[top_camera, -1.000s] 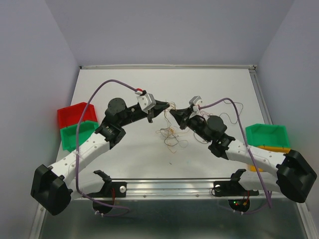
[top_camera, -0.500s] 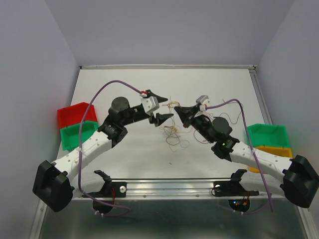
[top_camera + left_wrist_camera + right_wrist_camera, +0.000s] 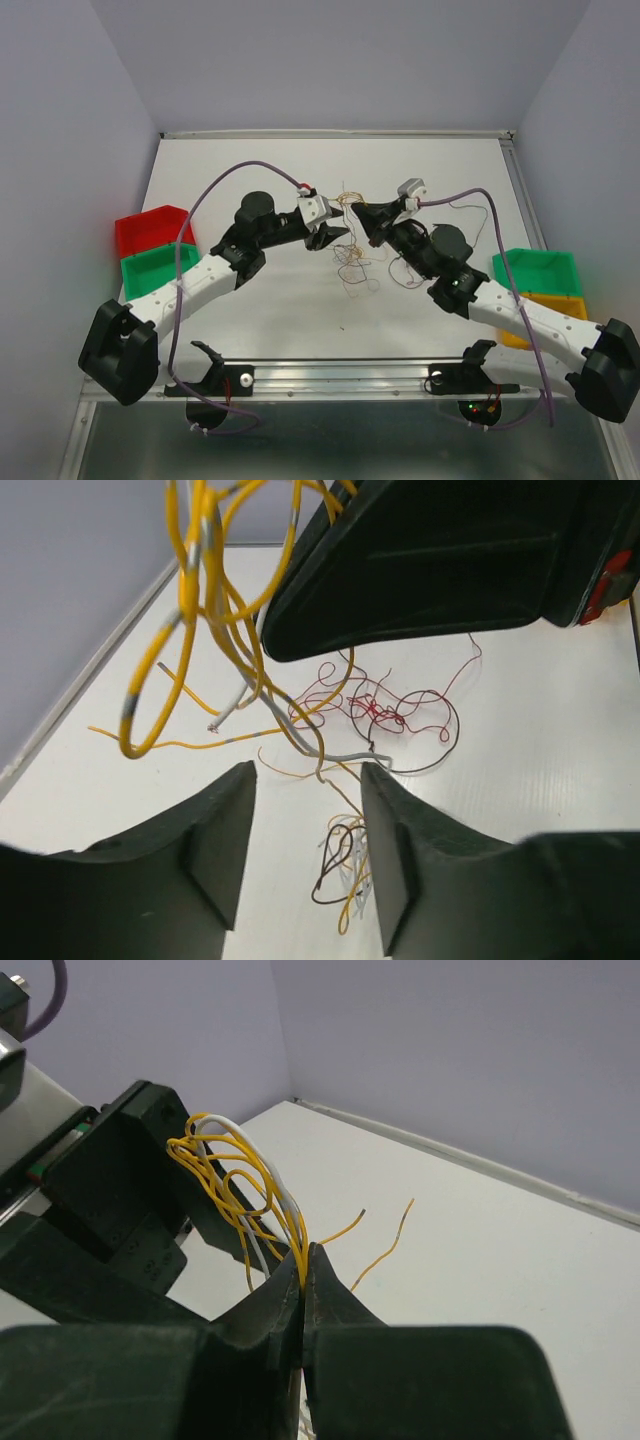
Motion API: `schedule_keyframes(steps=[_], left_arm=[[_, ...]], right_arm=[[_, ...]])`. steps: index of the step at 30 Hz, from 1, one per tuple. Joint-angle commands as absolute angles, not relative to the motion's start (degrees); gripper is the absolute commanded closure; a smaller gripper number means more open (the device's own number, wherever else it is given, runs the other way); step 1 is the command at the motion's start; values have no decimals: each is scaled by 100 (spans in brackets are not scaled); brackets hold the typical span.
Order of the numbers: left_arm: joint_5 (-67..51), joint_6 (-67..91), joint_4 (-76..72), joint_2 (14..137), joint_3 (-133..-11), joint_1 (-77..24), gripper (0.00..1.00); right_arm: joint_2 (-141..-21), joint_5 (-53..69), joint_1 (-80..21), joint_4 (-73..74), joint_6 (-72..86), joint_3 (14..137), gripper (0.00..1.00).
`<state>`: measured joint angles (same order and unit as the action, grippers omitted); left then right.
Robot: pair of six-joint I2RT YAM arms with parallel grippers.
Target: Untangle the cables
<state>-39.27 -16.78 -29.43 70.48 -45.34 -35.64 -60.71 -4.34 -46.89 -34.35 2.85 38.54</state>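
The cables are a tangle of thin yellow, grey, red and dark brown wires. My right gripper (image 3: 363, 213) (image 3: 303, 1252) is shut on a bunch of yellow and grey cables (image 3: 232, 1172) and holds their loops up off the table. The same loops hang in the left wrist view (image 3: 200, 610), in front of the right gripper's black body (image 3: 430, 560). My left gripper (image 3: 335, 222) (image 3: 305, 850) is open and empty, close beside the right one. Its fingers (image 3: 222, 830) frame loose strands. Red and dark brown cables (image 3: 395, 715) (image 3: 352, 268) lie on the table below.
A red bin (image 3: 150, 228) and a green bin (image 3: 150, 268) stand at the table's left edge. A green bin (image 3: 535, 268) over a yellow one (image 3: 548, 303) stands at the right edge. A thin wire (image 3: 470, 208) trails right of the right arm.
The right gripper has risen a little and the left one has sunk a little. The left gripper has opened. The right gripper has carried the yellow bunch along, still shut on it.
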Motion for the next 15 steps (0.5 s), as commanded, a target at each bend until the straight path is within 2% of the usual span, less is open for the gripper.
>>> schedule_keyframes(steps=[1,2,5,8,9,11,13,15], left_arm=[[-4043,-1705,-3340,7145,-4597,-3586,51],[-4017,-1696,-3349,7163,-4623,-3586,54],[-3999,-1687,-3375,7207,-4641,-3586,86],[-3982,-1705,-3384,7198,-4641,-3595,99],[-3973,-1731,-3384,7181,-4623,-3595,100],[-3955,-1749,-3384,7146,-4606,-3595,100],[-3903,-1784,-3375,7137,-4605,-3586,72],[-3902,-1828,-3366,7128,-4588,-3586,51]], right_arm=[[-5985,-440,-4685,-3182,290,4333,99],[-6003,-413,-4693,-3129,281,4429,100],[-6099,-474,-4693,-2805,308,4666,99],[-6143,-632,-4693,-2637,316,4833,100],[-6135,-755,-4693,-2576,325,4877,100],[-6100,-861,-4693,-2575,369,4843,99],[-6030,-923,-4685,-2593,404,4773,99],[-5925,-862,-4693,-2636,431,4711,100]])
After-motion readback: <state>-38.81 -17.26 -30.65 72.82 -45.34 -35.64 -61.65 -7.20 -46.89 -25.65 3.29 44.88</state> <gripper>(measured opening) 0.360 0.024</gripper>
